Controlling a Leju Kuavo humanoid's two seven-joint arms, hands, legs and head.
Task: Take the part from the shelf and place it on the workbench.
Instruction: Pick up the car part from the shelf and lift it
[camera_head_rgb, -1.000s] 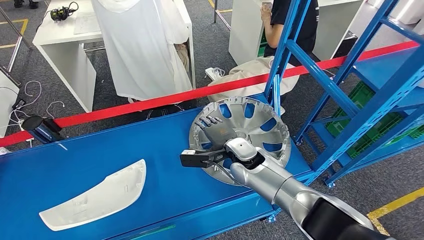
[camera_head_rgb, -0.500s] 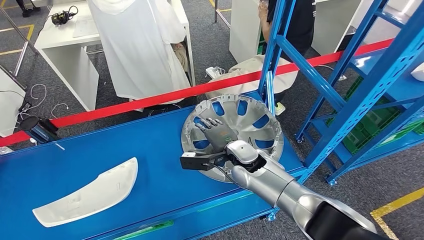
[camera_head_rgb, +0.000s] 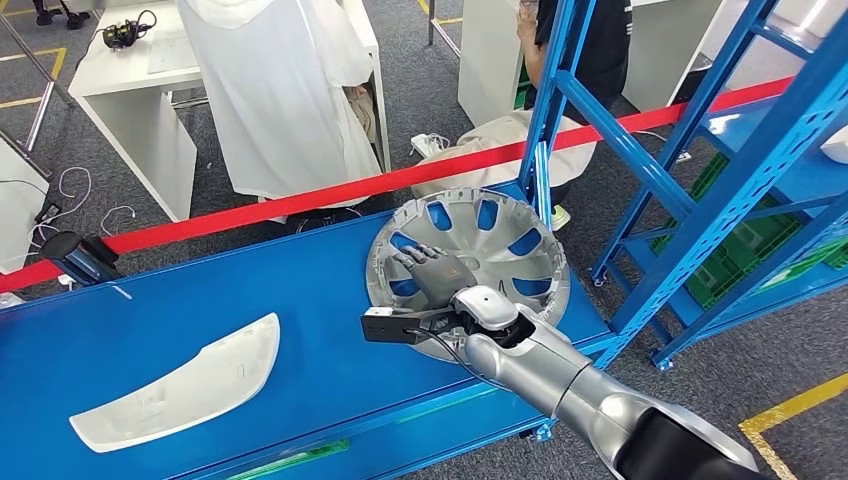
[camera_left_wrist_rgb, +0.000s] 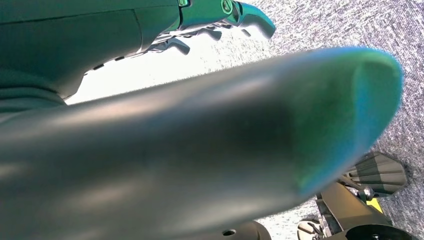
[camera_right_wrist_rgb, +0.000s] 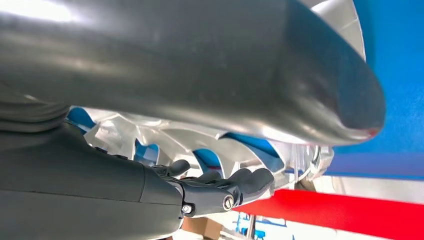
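Heads up, your right hand (camera_head_rgb: 437, 272) is lying flat on the inside face of the round silver plastic wheel cover (camera_head_rgb: 468, 268), dark fingers (camera_head_rgb: 415, 255) stretched out along the spokes, thumb somewhere under or beside the hub where I can't make it out. So I honestly can't tell if you've got a real hold on it or are just resting on top. The cover itself is sitting at the right end of the blue table (camera_head_rgb: 300, 320), lying flat, with its far rim just beside the blue steel shelf upright (camera_head_rgb: 545, 110) and its near-right rim close to the table edge. That's where I'd be nervous. If you tilt it and let go, I reckon it could rock or slide toward that edge and drop onto the grey carpet. If you pull the hand back with a finger caught in one of the spoke cutouts, you'll drag the whole thing with you. Lifting or swinging it further right could also clip the upright. The white curved plastic trim panel (camera_head_rgb: 178, 388) is well apart on the left, so no trouble there, and the red barrier tape (camera_head_rgb: 250, 213) is behind the table. Your left hand (camera_left_wrist_rgb: 220, 15) hangs over the carpet, fingers loosely extended with nothing in them.
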